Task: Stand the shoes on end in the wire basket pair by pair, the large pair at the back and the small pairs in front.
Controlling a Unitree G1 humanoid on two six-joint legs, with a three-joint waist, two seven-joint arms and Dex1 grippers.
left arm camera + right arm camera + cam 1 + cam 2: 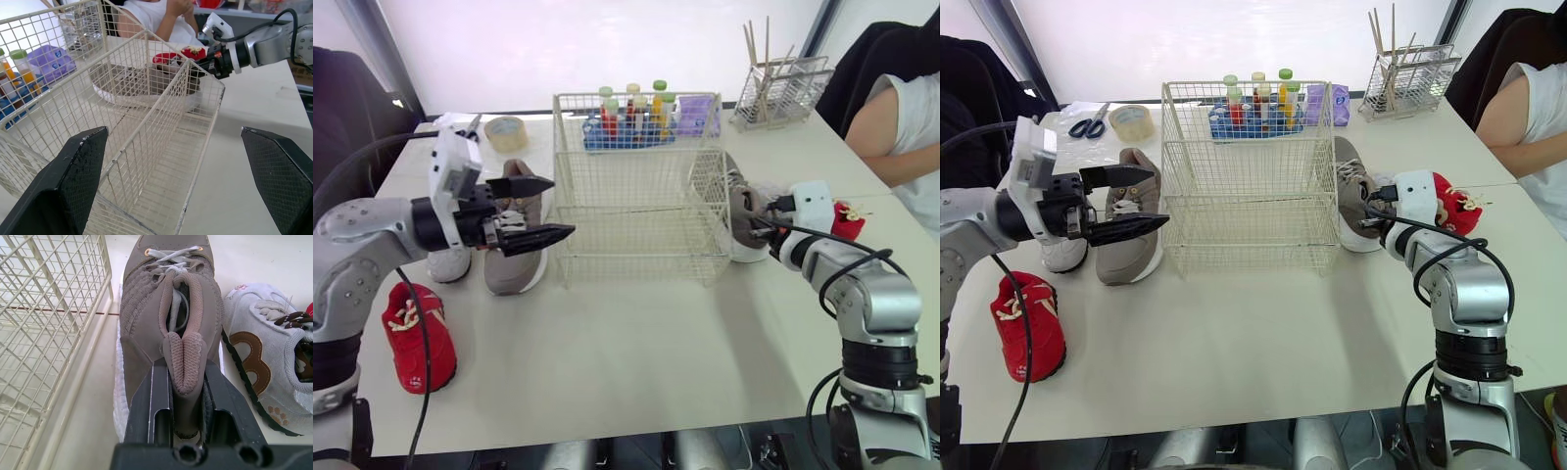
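White table is carrying a wire basket between both grippers. Right gripper is clamping the heel of a brown shoe lying beside the basket. Left gripper is hovering wide open, basket straight ahead, second brown shoe close by.

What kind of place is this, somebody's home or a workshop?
Probably a lab or test room, not a home: a plain table staged with a wire basket, a taupe shoe beside it, a rack of coloured tubes, and a person seated alongside.
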